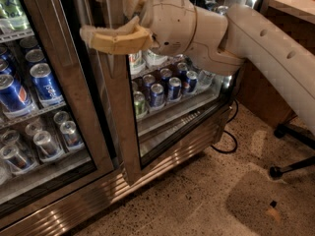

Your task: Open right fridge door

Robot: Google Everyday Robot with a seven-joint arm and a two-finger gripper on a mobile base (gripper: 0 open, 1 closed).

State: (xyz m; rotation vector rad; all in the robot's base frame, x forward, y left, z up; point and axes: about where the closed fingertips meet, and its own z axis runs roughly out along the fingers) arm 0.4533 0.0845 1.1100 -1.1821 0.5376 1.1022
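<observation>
The right fridge door (120, 132) is a glass door with a brushed-steel frame, and its left stile runs down the middle of the camera view. A dark gap shows between this stile and the left door, so the door stands slightly ajar. My gripper (101, 14) is at the top of that stile. Its tan fingers (115, 38) point left and lie across the stile, one above the other and spread apart. The upper finger is cut off by the top edge. My white arm (256, 48) reaches in from the right, in front of the glass.
The left glass door (59, 107) shows blue Pepsi cans (44, 85) on shelves behind it. More cans (165, 90) stand behind the right door. A black cable (226, 141) lies on the speckled floor. A chair base (290, 151) stands at the right.
</observation>
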